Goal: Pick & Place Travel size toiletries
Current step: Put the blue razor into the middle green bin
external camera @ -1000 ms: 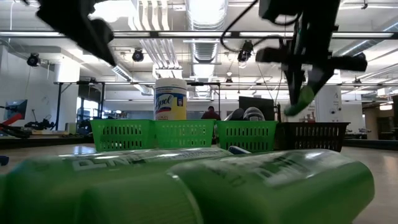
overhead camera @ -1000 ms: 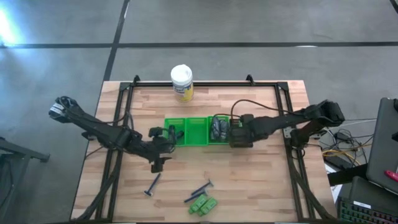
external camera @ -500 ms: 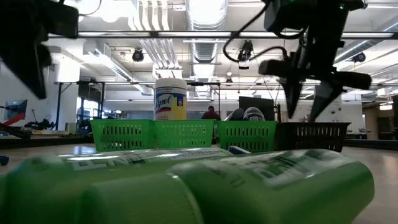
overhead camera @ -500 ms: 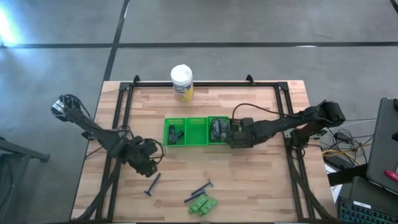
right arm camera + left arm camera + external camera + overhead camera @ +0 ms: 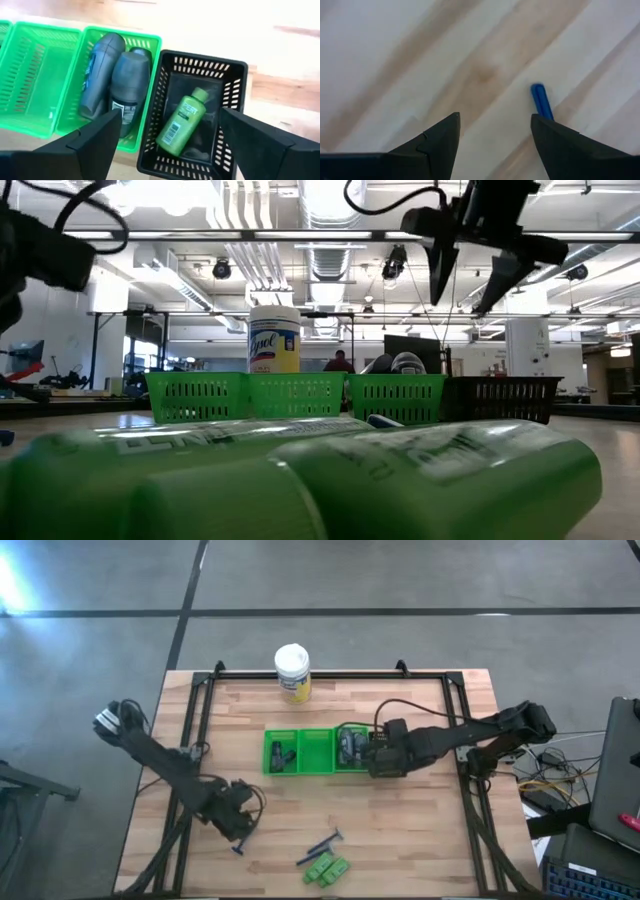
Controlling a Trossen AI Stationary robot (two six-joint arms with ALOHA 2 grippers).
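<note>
A green bottle [image 5: 182, 120] lies tilted in the black basket [image 5: 200, 56], next to the green tray [image 5: 310, 752]. Dark grey bottles [image 5: 117, 75] lie in the tray's right compartment, and small dark items [image 5: 283, 755] in its left one. My right gripper [image 5: 170, 114] hangs open above the basket, holding nothing. A thin blue stick [image 5: 541, 100] lies flat on the wood at the near left. My left gripper [image 5: 240, 824] is open, pointing down just over the stick's far end, apart from it. Two more blue sticks [image 5: 322, 844] and green bottles [image 5: 327, 868] lie near the front edge.
A white-lidded jar with a yellow label [image 5: 292, 673] stands at the table's far edge. A black frame [image 5: 330, 675] runs along the far edge and the table's sides. Bare wood lies between the tray and the items at the front.
My right gripper has opened and let go of the green bottle, which now lies in the black basket; the gripper has then risen. My left gripper has swung from the tray toward the table's near left, sunk toward the blue stick and rolled about its axis, staying open.
</note>
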